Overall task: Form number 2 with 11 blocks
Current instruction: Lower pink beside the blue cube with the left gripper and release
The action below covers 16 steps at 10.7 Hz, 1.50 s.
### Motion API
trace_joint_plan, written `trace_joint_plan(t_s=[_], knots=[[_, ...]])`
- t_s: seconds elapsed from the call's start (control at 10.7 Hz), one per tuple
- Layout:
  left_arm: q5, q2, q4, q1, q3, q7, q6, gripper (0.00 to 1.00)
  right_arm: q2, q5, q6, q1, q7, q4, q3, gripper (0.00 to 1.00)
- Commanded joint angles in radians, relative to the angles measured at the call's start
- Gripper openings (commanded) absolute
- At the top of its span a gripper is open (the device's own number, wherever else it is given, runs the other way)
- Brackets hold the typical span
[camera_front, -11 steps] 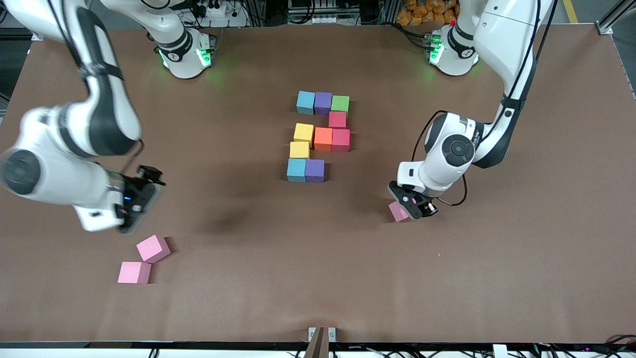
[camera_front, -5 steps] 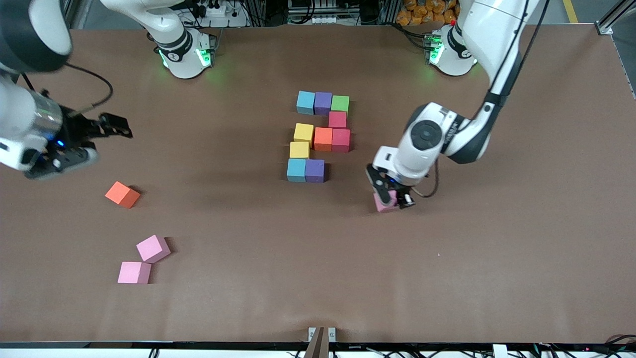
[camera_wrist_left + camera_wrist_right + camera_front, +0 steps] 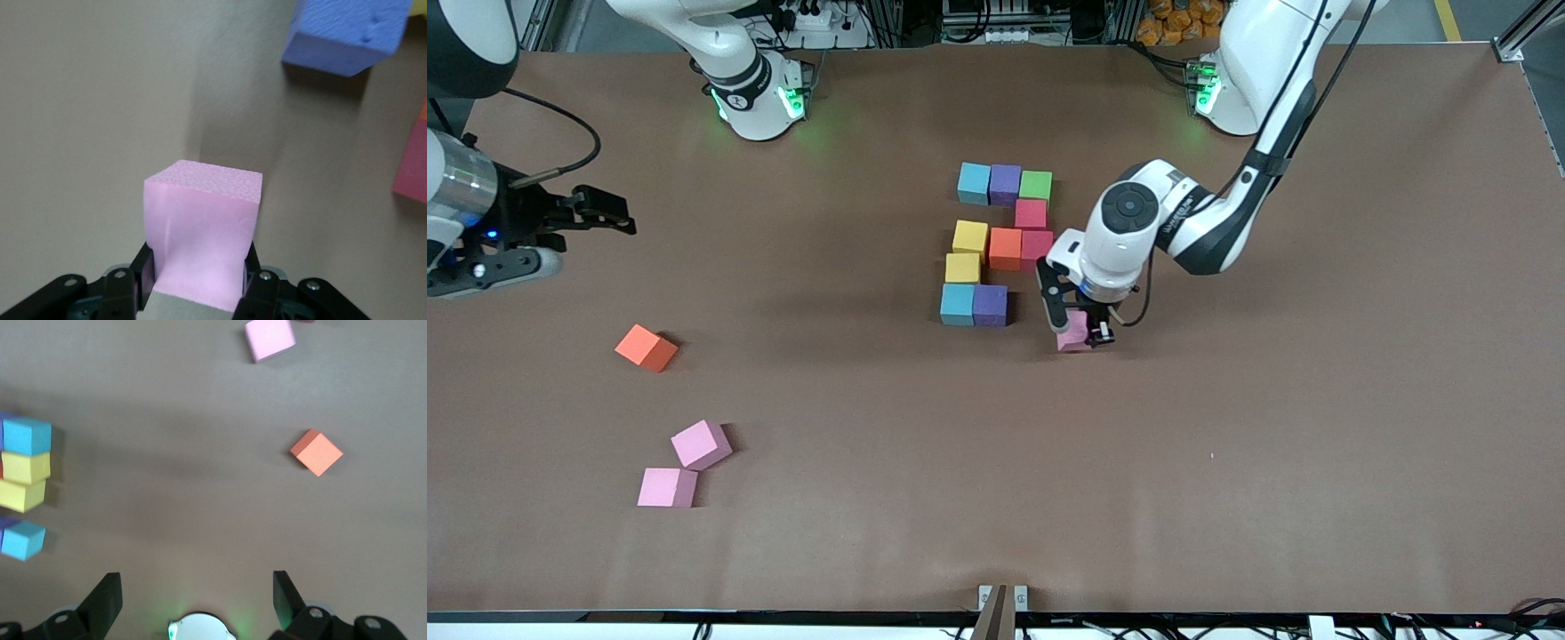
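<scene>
Fourteen foam cubes: three pink [image 3: 667, 488], two light blue [image 3: 974, 183], two purple [image 3: 1005, 184], two yellow [image 3: 970, 238], two crimson [image 3: 1031, 214], two orange [image 3: 646, 348], one green [image 3: 1036, 186].

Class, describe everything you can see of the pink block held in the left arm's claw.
The pink block is a small matte, foam-like cube with a finely speckled top face and sharp edges. The left claw is shut on it, one finger pressed to each of two opposite sides. It sits upright, over bare table beside the purple block that ends the digit's nearest row. It does not touch the table.
</scene>
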Motion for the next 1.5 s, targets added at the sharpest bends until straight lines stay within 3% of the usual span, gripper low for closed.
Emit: trace_joint_plan(t_s=[0.0, 0.19, 0.47, 1.4], knots=[[0.038, 0.032, 0.037, -0.052, 0.008, -0.021, -0.014, 0.44, 0.008, -0.014, -0.011, -0.025, 0.080, 0.076, 0.009, 1.00], [0.047, 0.060, 0.061, -0.078, 0.012, -0.021, -0.014, 0.44, 0.008, -0.011, -0.009, -0.041, 0.082, 0.138, 0.009, 1.00], [0.101, 0.077, 0.072, -0.107, 0.015, -0.021, -0.014, 0.44, 0.005, -0.001, -0.005, -0.039, 0.104, 0.139, 0.009, 1.00], [0.127, 0.118, 0.121, -0.146, 0.018, -0.030, -0.014, 0.45, 0.008, -0.017, -0.002, -0.042, 0.155, 0.139, 0.012, 1.00]])
